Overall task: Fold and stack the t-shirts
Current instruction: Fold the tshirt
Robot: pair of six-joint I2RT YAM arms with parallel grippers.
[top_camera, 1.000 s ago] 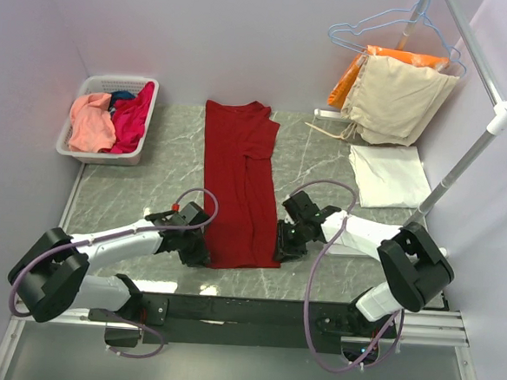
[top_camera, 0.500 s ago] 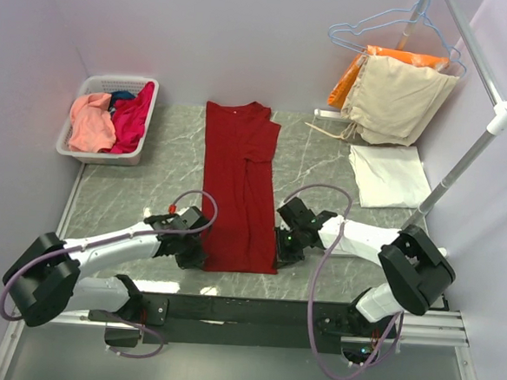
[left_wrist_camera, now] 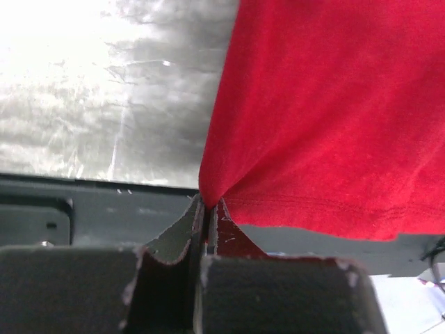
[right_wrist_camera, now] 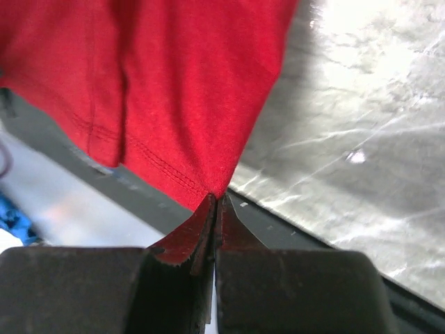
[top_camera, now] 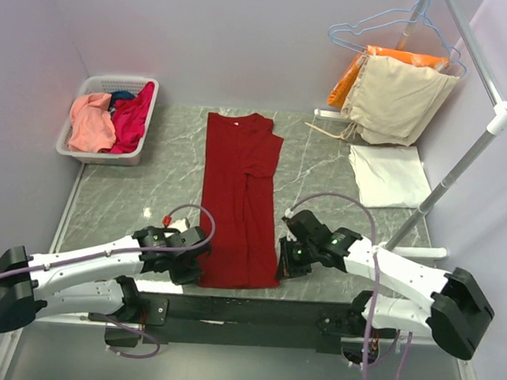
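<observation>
A dark red t-shirt (top_camera: 238, 198) lies folded lengthwise in a long strip down the middle of the marble table. My left gripper (top_camera: 192, 269) is shut on its near left hem corner (left_wrist_camera: 212, 191). My right gripper (top_camera: 284, 269) is shut on its near right hem corner (right_wrist_camera: 215, 188). Both corners are lifted a little over the table's front edge. A folded cream-white t-shirt (top_camera: 389, 175) lies at the right. Salmon-pink (top_camera: 90, 120), magenta (top_camera: 132, 116) and blue (top_camera: 121, 96) shirts sit in a white basket (top_camera: 70, 148) at the back left.
Beige (top_camera: 395, 100) and orange (top_camera: 348, 77) garments hang on wire hangers from a white rack pole (top_camera: 460, 170) at the back right. The black front rail (top_camera: 245, 311) runs just under the held hem. Purple walls close the left and back sides.
Both grippers have pulled the red shirt's hem toward the front edge, and the whole shirt has slid nearer. Both arms have drawn back and risen.
</observation>
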